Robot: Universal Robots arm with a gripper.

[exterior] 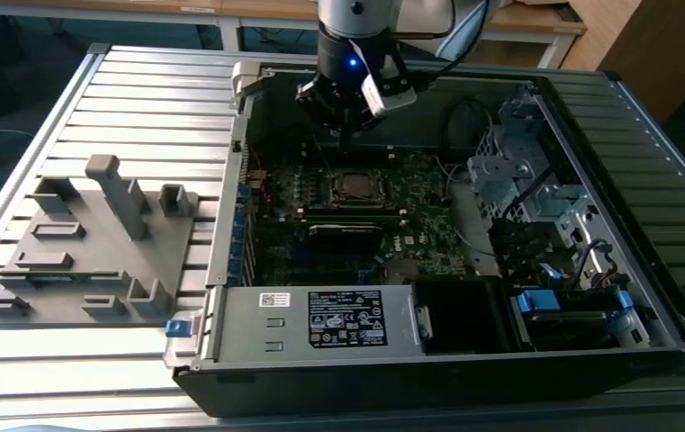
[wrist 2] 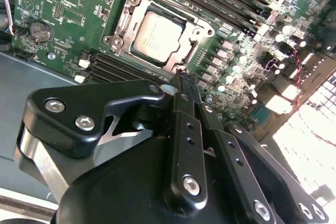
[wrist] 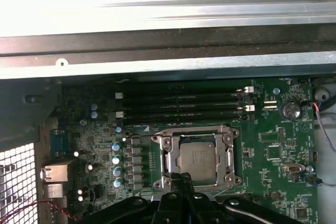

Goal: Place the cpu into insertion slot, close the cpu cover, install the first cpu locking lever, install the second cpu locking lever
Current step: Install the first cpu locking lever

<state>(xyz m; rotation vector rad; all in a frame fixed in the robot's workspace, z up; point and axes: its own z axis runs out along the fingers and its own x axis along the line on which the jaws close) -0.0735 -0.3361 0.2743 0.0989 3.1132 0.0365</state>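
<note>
1. Second wrist view: the gripper [wrist 2: 182,77] has its two black fingers [wrist 2: 185,114] pressed together with nothing between them. The tips hang just beside one edge of the socket [wrist 2: 122,20]. Whether they touch it cannot be told.
2. The chip [wrist 2: 157,38] lies flat in the socket, metal top up. It shows in both wrist views and in the exterior view [exterior: 355,186].
3. The cover [wrist: 167,157] appears to lie down around the chip, with the chip's top showing through the window. Whether the levers are latched cannot be told.
4. Handling, chip: judged light, thin, stiff and smooth-topped, so likely to slip. The underside is probably delicate. Take hold by two opposite edges, never across the top.
5. Handling, cover: judged to be thin, springy sheet metal. Press on the frame bar, not on the chip.
6. Surface: the green board [wrist: 273,129] is crowded. The memory slots [wrist: 178,106] run along one side of the socket and a row of capacitors [wrist: 116,163] stands along another, leaving little clearance for the fingers.
7. Room: the board lies deep in an open case [exterior: 438,369] with high walls. The case rests on a slatted metal table [exterior: 138,81]. A grey fixture [exterior: 90,243] sits beside the case, toward the exterior view's left.
</note>
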